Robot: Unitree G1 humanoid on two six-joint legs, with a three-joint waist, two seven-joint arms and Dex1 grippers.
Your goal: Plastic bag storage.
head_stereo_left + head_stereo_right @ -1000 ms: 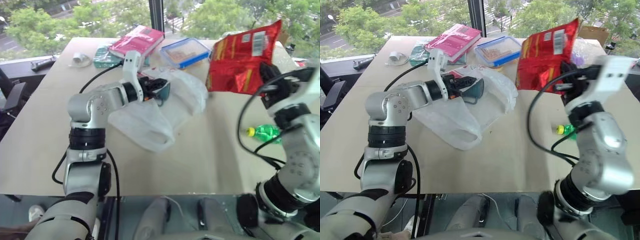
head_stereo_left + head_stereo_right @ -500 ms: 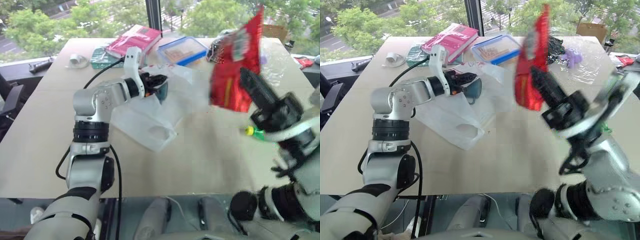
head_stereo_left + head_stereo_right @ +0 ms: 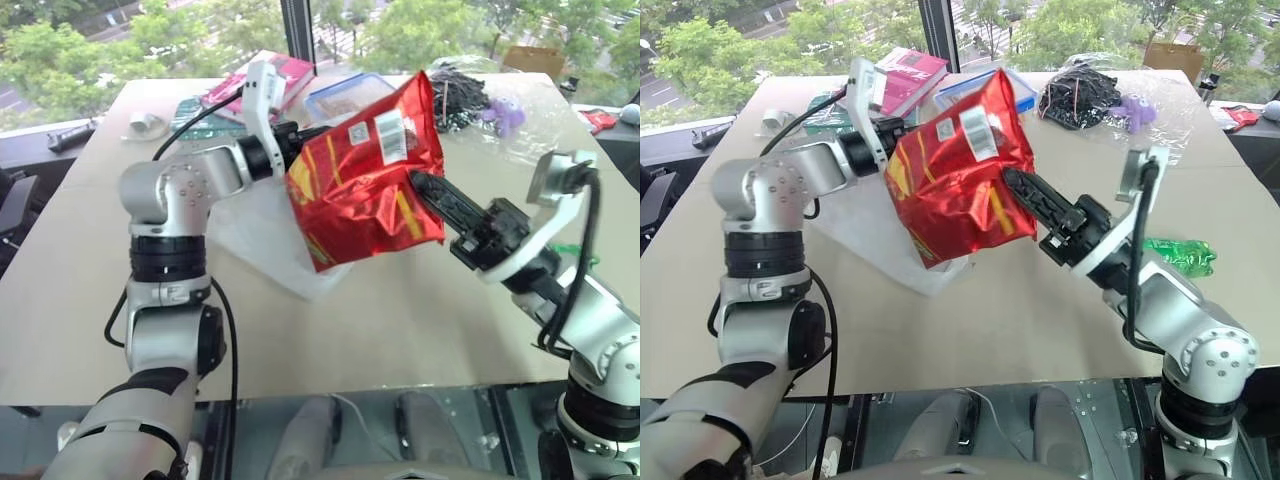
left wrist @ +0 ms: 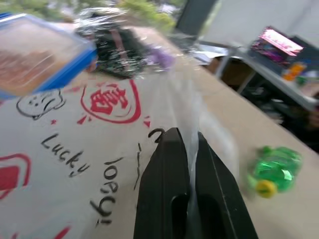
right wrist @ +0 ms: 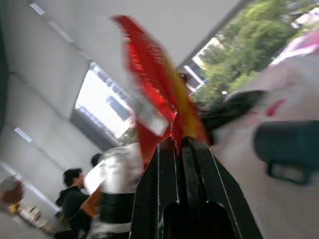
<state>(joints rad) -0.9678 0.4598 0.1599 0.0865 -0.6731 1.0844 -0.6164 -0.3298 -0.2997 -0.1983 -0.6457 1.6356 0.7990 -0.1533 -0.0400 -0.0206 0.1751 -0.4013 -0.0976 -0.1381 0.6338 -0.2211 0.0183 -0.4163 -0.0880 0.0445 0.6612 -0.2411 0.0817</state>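
Note:
The plastic bag, thin white with red marks and black lettering, lies crumpled on the table's middle left. My left gripper is shut on a raised edge of it, level above the table. My right gripper is shut on the edge of a shiny red snack bag. That snack bag hangs in the air right in front of the left gripper and over the plastic bag, hiding most of the bag's opening and the left fingers in the eye views.
A red book, a blue-lidded box and a teal item lie at the table's far side. Far right is a clear bag with black clips and a purple item. A green bottle lies at the right.
My right arm has swung the red snack bag from the right side leftward, rolling it flat-on in front of the left gripper. The left gripper has lifted the bag edge a little.

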